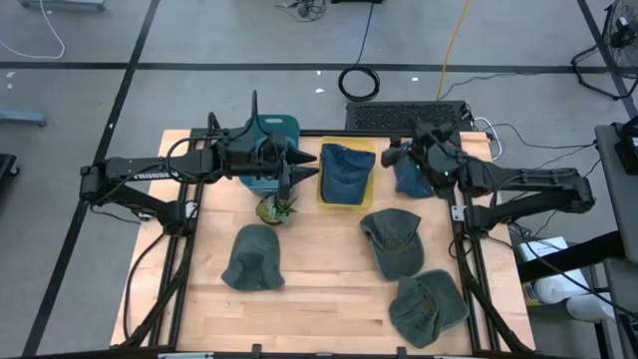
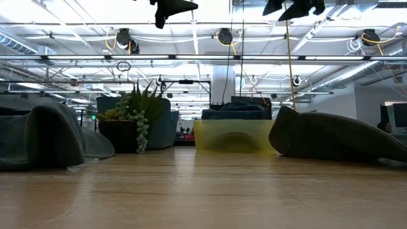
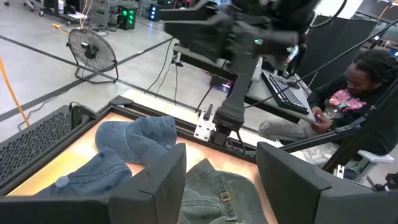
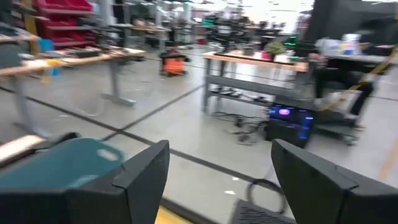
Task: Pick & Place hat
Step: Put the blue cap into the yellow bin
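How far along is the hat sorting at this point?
One blue hat already sits in the yellow bin. Nothing is held: left gripper and right gripper hover open. Three green hats and another blue hat remain on the table.

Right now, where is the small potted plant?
In the high view, the potted plant stands on the table's left half, just in front of the teal bin, left of the yellow bin.

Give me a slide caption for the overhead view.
Two arms hover over hats; blue hat sits in yellow bin.
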Robot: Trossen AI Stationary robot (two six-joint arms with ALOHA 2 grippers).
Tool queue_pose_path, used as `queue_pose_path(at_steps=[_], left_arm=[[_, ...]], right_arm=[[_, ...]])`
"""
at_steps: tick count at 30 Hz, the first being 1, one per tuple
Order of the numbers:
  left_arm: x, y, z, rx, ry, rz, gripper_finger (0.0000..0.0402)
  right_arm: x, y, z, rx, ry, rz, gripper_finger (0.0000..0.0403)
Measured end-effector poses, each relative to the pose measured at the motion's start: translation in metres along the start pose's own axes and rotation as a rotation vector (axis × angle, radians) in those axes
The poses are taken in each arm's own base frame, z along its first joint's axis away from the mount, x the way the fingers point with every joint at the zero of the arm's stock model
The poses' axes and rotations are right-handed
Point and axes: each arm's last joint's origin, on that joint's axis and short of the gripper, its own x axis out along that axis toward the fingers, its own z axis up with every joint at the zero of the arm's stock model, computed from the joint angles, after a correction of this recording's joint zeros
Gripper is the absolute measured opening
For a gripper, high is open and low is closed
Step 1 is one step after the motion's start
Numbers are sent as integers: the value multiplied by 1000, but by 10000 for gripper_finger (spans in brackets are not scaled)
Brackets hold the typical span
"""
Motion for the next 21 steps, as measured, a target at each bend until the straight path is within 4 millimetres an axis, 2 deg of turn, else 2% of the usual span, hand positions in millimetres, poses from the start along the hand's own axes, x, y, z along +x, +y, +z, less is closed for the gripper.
queue_pose_path(at_steps=[6,11,21], left_arm=[[0,0,0,1,0,0,202],[0,0,0,1,0,0,202],[0,0,0,-11,2,1,202]], right_arm=[[27,-22,2,9,16,-57,272],[46,-44,-2,92,60,-134,272],[83,-89,-35,388,340,-253,272]])
